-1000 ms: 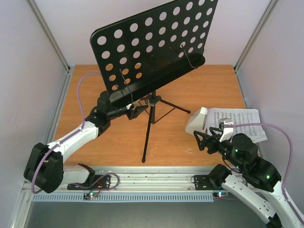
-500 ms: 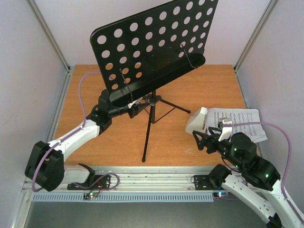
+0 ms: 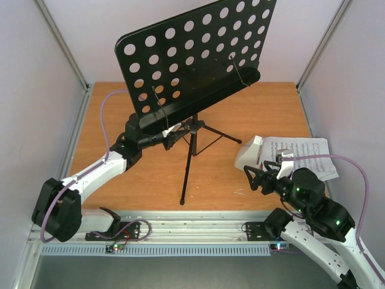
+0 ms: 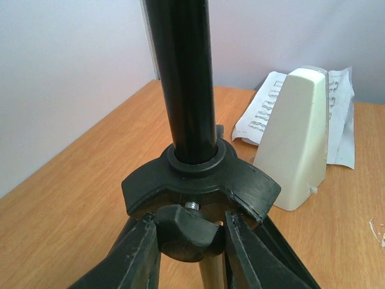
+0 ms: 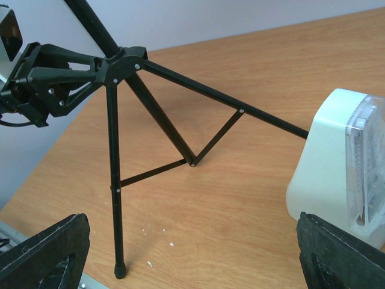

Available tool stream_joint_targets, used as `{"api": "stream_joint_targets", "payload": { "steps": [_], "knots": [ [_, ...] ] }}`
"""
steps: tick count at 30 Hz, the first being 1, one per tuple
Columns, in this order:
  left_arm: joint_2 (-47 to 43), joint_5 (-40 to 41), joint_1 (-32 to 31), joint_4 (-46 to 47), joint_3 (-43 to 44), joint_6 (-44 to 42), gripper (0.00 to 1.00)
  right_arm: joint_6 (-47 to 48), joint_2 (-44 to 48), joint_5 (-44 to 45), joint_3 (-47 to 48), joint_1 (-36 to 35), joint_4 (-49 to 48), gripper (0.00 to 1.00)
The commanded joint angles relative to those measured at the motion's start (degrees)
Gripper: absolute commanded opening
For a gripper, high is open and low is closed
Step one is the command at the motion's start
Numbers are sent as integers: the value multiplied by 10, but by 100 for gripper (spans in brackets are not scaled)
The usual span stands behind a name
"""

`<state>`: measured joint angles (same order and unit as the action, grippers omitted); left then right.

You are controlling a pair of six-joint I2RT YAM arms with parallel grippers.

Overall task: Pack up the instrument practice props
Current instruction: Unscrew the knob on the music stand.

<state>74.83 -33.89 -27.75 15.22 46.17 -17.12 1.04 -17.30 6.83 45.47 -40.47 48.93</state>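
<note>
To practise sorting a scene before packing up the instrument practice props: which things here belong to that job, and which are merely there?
Belong to the job:
- tall black tripod music stand with round-holed desk
- small white pyramid-shaped metronome
- white printed sheet of music

Merely there:
- orange-brown wooden table
- silver metal rail
- plain white walls

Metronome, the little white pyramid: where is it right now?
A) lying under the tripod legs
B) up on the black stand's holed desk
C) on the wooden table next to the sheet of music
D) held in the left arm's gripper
C: the metronome stands upright on the wooden table beside the sheet of music, off to the right of the music stand and its tripod.
</note>
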Motion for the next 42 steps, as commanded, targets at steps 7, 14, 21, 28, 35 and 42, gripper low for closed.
{"api": "stream_joint_targets", "payload": {
  "steps": [7,14,21,28,35,42],
  "knots": [
    [-22,-8,-2,-12,19,134,14,-1,-4,-6,0,-3,-12,95],
    [-31,-56,-2,-12,10,270,11,-2,4,-7,-4,-3,-10,95],
    [-42,-82,-2,-43,16,375,12,-5,17,-2,-9,-3,1,95],
    [-36,-63,1,-75,31,496,12,-6,21,-5,-9,-3,2,95],
    [-13,-69,5,-84,39,577,12,-9,29,-3,-12,-3,9,95],
    [-7,-83,6,-69,38,615,16,-10,37,2,-9,-3,16,95]
  ]
}}
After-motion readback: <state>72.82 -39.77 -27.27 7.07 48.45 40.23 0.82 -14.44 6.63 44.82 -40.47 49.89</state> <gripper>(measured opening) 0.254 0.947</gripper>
